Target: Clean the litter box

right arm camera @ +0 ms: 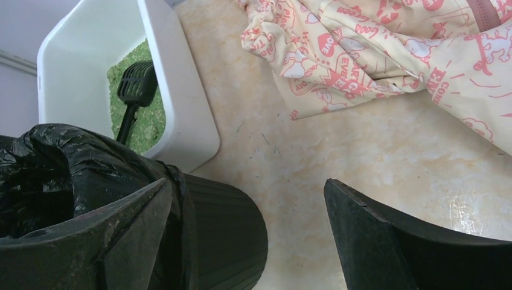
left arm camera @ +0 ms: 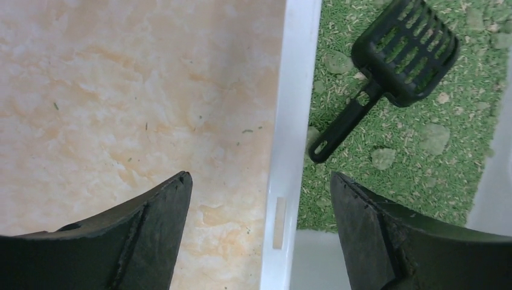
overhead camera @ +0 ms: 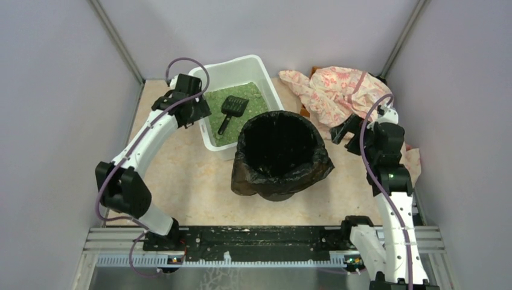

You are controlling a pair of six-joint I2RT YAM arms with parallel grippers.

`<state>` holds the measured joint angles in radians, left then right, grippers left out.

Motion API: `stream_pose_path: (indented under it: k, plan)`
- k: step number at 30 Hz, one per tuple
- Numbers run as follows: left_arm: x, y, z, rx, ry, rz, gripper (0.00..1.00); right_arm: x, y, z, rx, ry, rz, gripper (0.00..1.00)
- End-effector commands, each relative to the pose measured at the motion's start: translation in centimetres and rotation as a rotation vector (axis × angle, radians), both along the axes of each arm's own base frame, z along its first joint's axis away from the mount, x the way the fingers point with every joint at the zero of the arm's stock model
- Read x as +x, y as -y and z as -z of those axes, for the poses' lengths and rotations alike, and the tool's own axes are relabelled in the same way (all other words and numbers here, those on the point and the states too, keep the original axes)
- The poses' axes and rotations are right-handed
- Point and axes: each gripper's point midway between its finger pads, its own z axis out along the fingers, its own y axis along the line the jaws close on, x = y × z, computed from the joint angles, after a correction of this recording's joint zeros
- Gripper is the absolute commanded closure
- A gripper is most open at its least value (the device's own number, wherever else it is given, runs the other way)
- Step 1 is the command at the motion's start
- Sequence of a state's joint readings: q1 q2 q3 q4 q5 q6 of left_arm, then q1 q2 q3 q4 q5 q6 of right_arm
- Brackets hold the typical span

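The white litter box (overhead camera: 267,78) holds green litter with a black slotted scoop (overhead camera: 232,109) lying in it, handle toward the near side. My left gripper (overhead camera: 192,112) is open and empty, its jaws astride the box's left rim (left arm camera: 290,121); the scoop (left arm camera: 392,66) and several litter clumps lie ahead of it. My right gripper (overhead camera: 345,132) is open and empty, beside the right edge of the black-bagged bin (overhead camera: 282,154). In the right wrist view the bin (right arm camera: 205,229) fills the lower left and the box (right arm camera: 181,90) stands beyond it.
A cream cloth with pink print (overhead camera: 341,90) lies bunched at the back right, also in the right wrist view (right arm camera: 386,48). Grey walls enclose the beige marbled tabletop (overhead camera: 193,181) on three sides. The bin stands against the box's near right corner.
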<state>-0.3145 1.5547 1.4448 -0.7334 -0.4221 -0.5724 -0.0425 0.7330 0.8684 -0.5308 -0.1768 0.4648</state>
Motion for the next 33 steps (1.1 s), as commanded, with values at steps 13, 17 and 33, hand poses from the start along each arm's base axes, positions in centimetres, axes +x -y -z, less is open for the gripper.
stream_pose_path:
  k: [13,17,33]
  plan:
    - [-1.0,-0.2,7.1,0.038,-0.154,0.062,0.97,-0.1,-0.7,-0.2,0.026,0.042,-0.031,0.04]
    - [-1.2,-0.2,7.8,0.000,-0.193,0.072,0.58,-0.2,-0.6,0.0,0.020,0.041,-0.031,0.04]
    - [-2.4,-0.2,0.7,-0.113,-0.035,-0.007,0.01,-0.4,-0.6,1.1,0.014,0.025,-0.034,0.04]
